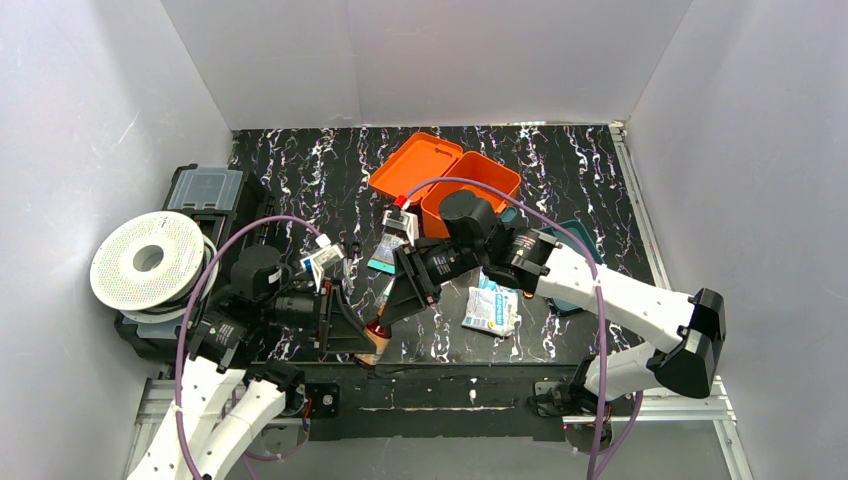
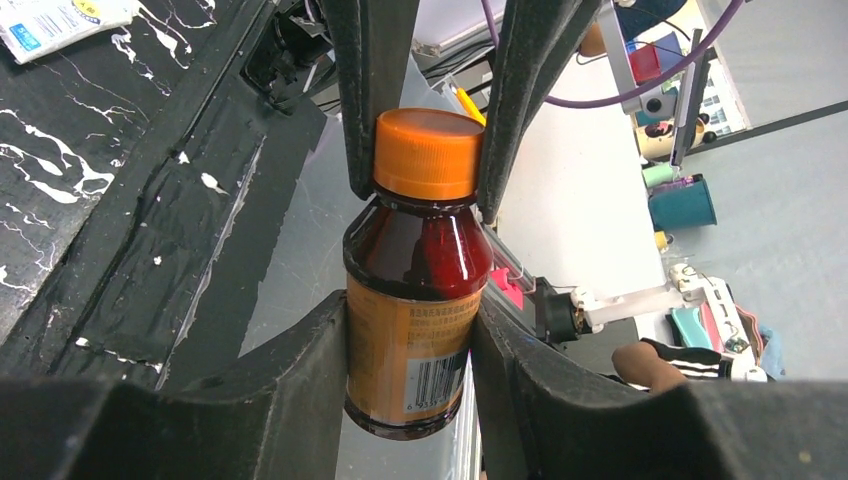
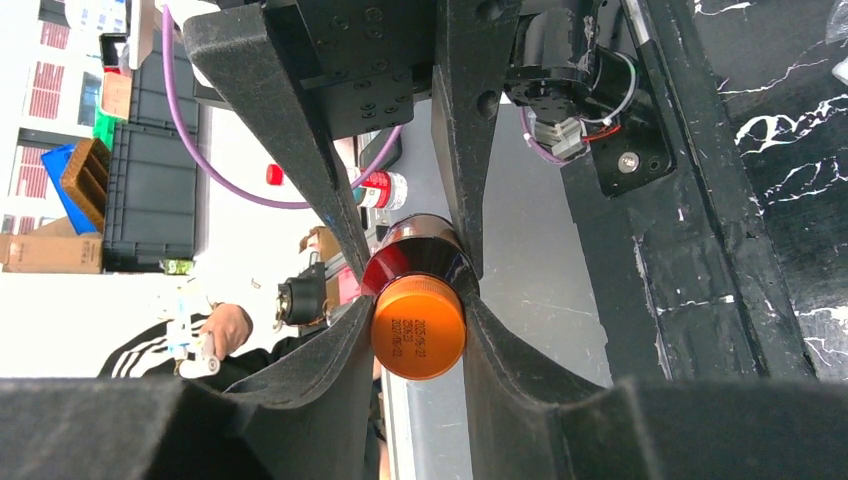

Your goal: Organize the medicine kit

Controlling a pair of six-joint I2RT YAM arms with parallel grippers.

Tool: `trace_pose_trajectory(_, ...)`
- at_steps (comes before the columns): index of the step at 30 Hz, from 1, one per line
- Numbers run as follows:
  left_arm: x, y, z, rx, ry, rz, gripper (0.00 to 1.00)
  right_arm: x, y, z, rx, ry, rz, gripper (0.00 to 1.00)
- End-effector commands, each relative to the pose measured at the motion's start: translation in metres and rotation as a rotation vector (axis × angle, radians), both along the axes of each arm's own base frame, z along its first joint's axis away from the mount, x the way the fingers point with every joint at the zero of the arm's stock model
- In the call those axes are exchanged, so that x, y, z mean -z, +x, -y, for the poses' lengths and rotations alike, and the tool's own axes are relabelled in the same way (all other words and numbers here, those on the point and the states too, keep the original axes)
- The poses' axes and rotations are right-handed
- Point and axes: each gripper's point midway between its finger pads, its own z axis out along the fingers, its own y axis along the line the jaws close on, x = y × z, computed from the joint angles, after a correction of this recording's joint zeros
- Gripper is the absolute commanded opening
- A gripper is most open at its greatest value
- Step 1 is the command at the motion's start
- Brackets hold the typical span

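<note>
A brown medicine bottle with an orange cap and an orange label hangs over the table's near edge, between both arms. My left gripper is shut on its labelled body. Releasing the cap from the opposite end is my right gripper, now opening; its fingers come in from the top of the left wrist view. The medicine kit, an orange box, stands open at the back centre with its lid laid out to the left.
A white sachet pack lies right of the bottle. Small packets and a teal one lie in front of the kit. A teal tray is partly under the right arm. A white spool and a black case stand left.
</note>
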Motion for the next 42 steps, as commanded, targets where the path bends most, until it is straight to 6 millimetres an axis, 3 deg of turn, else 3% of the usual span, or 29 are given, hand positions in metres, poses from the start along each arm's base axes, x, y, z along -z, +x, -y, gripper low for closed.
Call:
trace_pose_trajectory(1, -0.014, -0.002, 0.001, 0.033, -0.027, 0.027, 0.1, -0.033, 0.01, 0.01, 0.094, 0.069, 0.129, 0.53)
trace_pose_trajectory(7, -0.011, 0.014, 0.005, -0.004, 0.005, 0.03, 0.02, -0.034, 0.027, 0.04, 0.251, 0.007, 0.22, 0.79)
trace_pose_trajectory(9, -0.01, 0.022, 0.007, -0.023, 0.019, 0.038, 0.01, -0.032, 0.035, 0.054, 0.323, -0.026, 0.247, 0.81)
trace_pose_trajectory(12, -0.01, 0.047, 0.013, -0.072, 0.065, 0.043, 0.0, -0.019, 0.06, 0.09, 0.522, -0.132, 0.32, 0.85)
trace_pose_trajectory(16, -0.01, 0.078, 0.02, -0.109, 0.114, 0.049, 0.0, 0.002, 0.075, 0.123, 0.659, -0.228, 0.37, 0.85)
trace_pose_trajectory(24, -0.007, 0.152, 0.043, -0.157, 0.188, 0.029, 0.0, 0.045, 0.087, 0.168, 0.799, -0.401, 0.423, 0.85)
trace_pose_trajectory(27, -0.005, 0.2, 0.059, -0.212, 0.225, -0.006, 0.0, 0.066, 0.091, 0.184, 0.853, -0.465, 0.433, 0.85)
trace_pose_trajectory(34, 0.005, 0.283, 0.097, -0.363, 0.231, -0.084, 0.0, 0.082, 0.1, 0.207, 0.98, -0.504, 0.443, 0.85)
trace_pose_trajectory(42, 0.032, 0.345, 0.141, -0.408, 0.288, -0.146, 0.0, 0.097, 0.1, 0.221, 1.008, -0.552, 0.456, 0.85)
